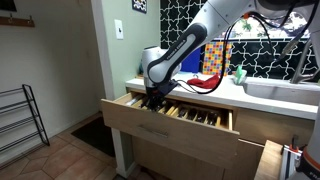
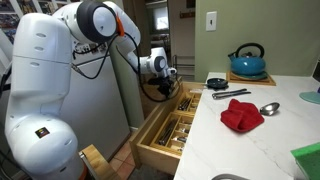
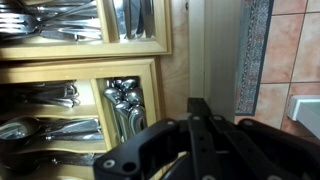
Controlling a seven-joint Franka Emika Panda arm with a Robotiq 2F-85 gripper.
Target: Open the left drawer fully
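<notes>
The left wooden drawer (image 1: 170, 128) stands pulled well out from under the counter, showing a cutlery tray full of forks, spoons and knives. It also shows in an exterior view (image 2: 165, 138) and in the wrist view (image 3: 100, 52). My gripper (image 1: 155, 98) hangs over the drawer's far end, close to its front panel, and also shows in an exterior view (image 2: 163, 85). In the wrist view the gripper (image 3: 198, 103) has its black fingers pressed together, shut, at the drawer's wooden front panel. I see nothing between them.
A white counter (image 2: 250, 140) carries a red cloth (image 2: 241, 115), a spoon (image 2: 268, 107), a blue kettle (image 2: 247, 62) and a small black dish (image 2: 216, 82). A sink (image 1: 285, 90) lies beyond the drawer. A wire rack (image 1: 20, 120) stands on the floor.
</notes>
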